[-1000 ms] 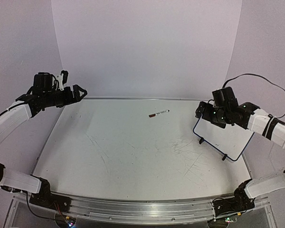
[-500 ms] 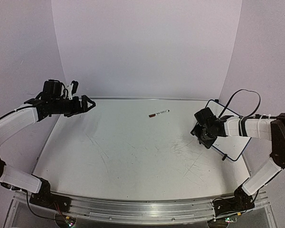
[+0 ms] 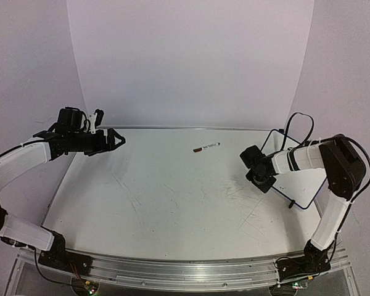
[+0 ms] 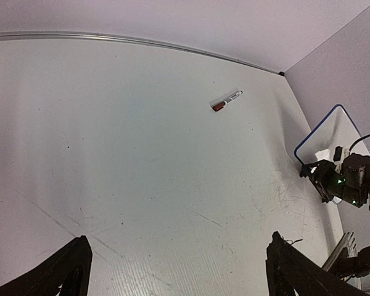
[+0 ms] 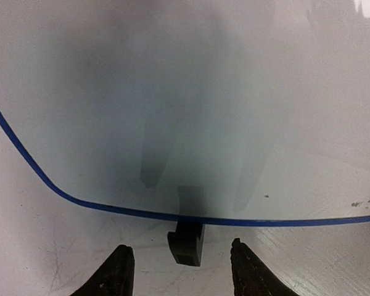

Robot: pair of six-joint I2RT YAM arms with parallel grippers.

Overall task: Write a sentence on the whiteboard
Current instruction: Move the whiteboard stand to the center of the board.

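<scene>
Straddling one black foot (image 5: 187, 240) of the whiteboard (image 3: 303, 185), the right end effector (image 3: 259, 176) sits low at the board's edge nearest the middle of the bench (image 3: 172, 203). In the wrist view its fingers (image 5: 118, 271) stand apart on either side of the foot with a gap on both sides, so it is open and grips nothing. This looks like a set-up to pinch the foot or rim and shift or steady the board before any writing.

The whiteboard lies on the right side of the bench, its blue rim in view and its face blank. The marker (image 3: 206, 148) lies capped near the back centre, well apart from both arms, so picking it up is likely a later step.

The left end effector (image 3: 114, 140) hovers over the far left corner, jaws wide open and empty, probably waiting.

Versus a second ago: the right arm has folded in and dropped from above the board's far corner to this edge, and its jaws have narrowed. The left end effector has come lower and slightly toward the centre. The marker has not moved; I cannot tell whether the board has shifted.
</scene>
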